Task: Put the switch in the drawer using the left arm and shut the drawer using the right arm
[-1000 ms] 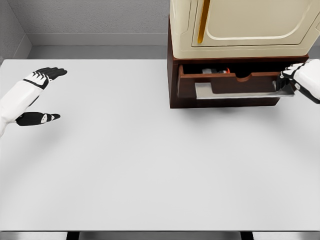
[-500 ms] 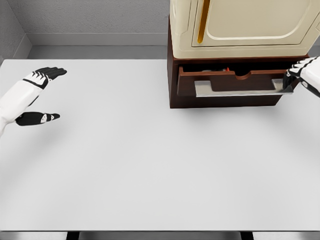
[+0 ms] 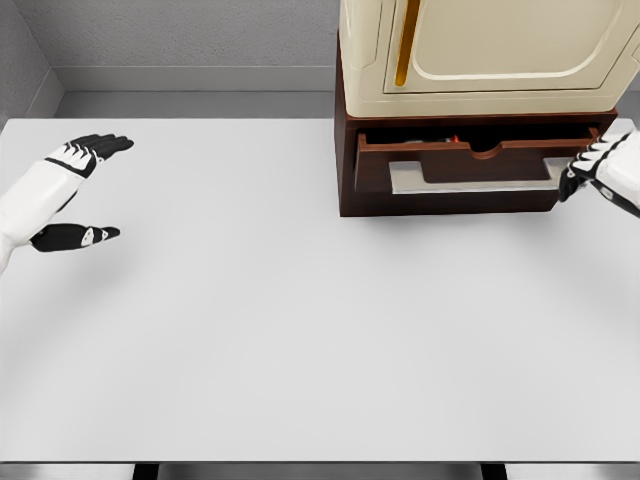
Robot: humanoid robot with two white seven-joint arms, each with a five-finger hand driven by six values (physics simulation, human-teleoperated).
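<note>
The dark brown wooden drawer (image 3: 470,165) is seen slightly ajar, the small red-tipped switch (image 3: 452,140) lying inside. The right hand (image 3: 600,170), fingers curled, is placed against its right end. The left hand (image 3: 70,190) is held spread, well apart.

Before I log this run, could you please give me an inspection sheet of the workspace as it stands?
Surface: white table, bare in front.
Job's things: drawer slightly open in the brown cabinet; switch barely visible inside as a red speck.
Clutter: nothing seen.
Hands: left hand open, over the table's left edge; right hand at the drawer's right end, fingers unclear.
Cables: nothing seen.
Surroundings: cream appliance on the cabinet; grey wall behind.
</note>
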